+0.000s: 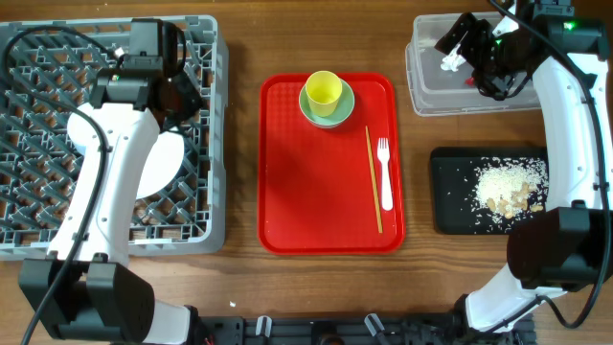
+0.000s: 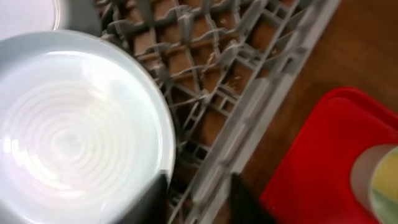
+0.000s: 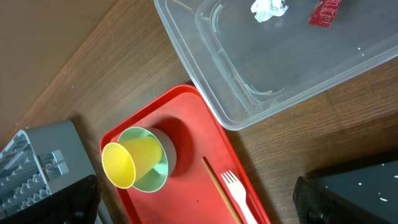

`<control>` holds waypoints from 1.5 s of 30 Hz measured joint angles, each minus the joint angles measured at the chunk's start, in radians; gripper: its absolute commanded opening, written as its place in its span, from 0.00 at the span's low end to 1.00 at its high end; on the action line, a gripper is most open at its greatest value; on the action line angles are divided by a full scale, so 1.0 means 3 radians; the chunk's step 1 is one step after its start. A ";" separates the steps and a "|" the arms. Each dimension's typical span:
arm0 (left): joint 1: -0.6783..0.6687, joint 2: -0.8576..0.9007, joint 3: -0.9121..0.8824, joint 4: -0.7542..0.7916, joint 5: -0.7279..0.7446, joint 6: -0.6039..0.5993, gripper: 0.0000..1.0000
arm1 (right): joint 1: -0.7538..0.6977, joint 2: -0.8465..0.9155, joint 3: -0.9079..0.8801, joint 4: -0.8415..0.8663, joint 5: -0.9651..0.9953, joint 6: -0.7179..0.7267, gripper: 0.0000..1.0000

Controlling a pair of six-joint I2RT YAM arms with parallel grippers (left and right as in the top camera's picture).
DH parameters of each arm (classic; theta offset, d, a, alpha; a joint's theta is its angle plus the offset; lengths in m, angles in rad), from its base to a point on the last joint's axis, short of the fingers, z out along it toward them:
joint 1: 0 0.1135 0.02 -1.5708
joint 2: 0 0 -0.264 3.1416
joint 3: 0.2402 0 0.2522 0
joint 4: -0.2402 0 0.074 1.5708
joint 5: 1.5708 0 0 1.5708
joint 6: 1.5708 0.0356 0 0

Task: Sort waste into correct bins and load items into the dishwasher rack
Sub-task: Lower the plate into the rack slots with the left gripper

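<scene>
Four items waiting: white fork (image 1: pixel 385 177), wooden chopsticks (image 1: pixel 374 182) and yellow cup (image 1: pixel 324 89) in green bowl (image 1: pixel 308 107), all on the red tray (image 1: pixel 287 192); I judge none racked yet.
Black tray (image 1: pixel 450 192): rice scraps (image 1: pixel 508 184) inside; food waste looks sorted.
Dishwasher rack (image 1: pixel 38 144): pale-blue plate (image 2: pixel 68 130) lies in it.
Left claw (image 2: pixel 199 199): beside the plate, fingers parted, holding nothing.
Clear tub (image 3: pixel 249 87): crumpled tissue (image 3: pixel 269 9) and red wrapper (image 3: pixel 324 12) inside.
Right claw (image 1: pixel 465 43): over the tub, spread wide, empty.

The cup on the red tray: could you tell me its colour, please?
Yellow; the cup shows best in the right wrist view.
</scene>
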 measured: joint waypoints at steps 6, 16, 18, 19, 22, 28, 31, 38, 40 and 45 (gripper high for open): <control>0.0285 0.0000 -0.0001 -0.0258 -0.0065 -0.0136 0.94 | 0.0000 0.0000 0.0000 0.0001 0.0000 0.0000 1.00; 0.1625 0.0000 -0.0001 -0.0270 0.0834 -0.0212 0.96 | 0.0000 0.0000 0.0000 0.0000 0.0000 0.0000 1.00; 0.1873 0.0001 -0.0001 -0.0275 0.0940 -0.0207 0.96 | 0.0000 0.0000 0.0000 0.0000 0.0000 0.0000 1.00; 0.1974 0.0004 -0.0001 -0.0278 0.0960 -0.0197 0.95 | 0.0000 0.0000 0.0000 0.0001 0.0000 0.0000 1.00; 0.2294 0.0055 -0.0001 -0.0278 0.1049 -0.0052 0.88 | 0.0000 0.0000 0.0000 0.0000 0.0000 0.0000 1.00; 0.2586 0.0448 -0.0001 -0.0267 0.1718 0.0694 0.88 | 0.0000 0.0000 0.0000 0.0000 0.0000 0.0000 1.00; 0.2617 0.0537 -0.0001 -0.0259 0.1895 0.0956 0.85 | 0.0000 0.0000 0.0000 0.0001 0.0000 0.0000 1.00; 0.2617 0.0833 -0.0001 -0.0253 0.2235 0.1320 0.80 | 0.0000 0.0000 0.0000 0.0001 0.0000 0.0000 1.00; 0.2617 0.0876 -0.0001 -0.0281 0.2266 0.1361 0.79 | 0.0000 0.0000 0.0000 0.0001 0.0000 0.0000 1.00; 0.2617 0.0882 -0.0001 -0.0399 0.2458 0.1534 0.70 | 0.0000 0.0000 0.0000 0.0000 0.0000 0.0000 1.00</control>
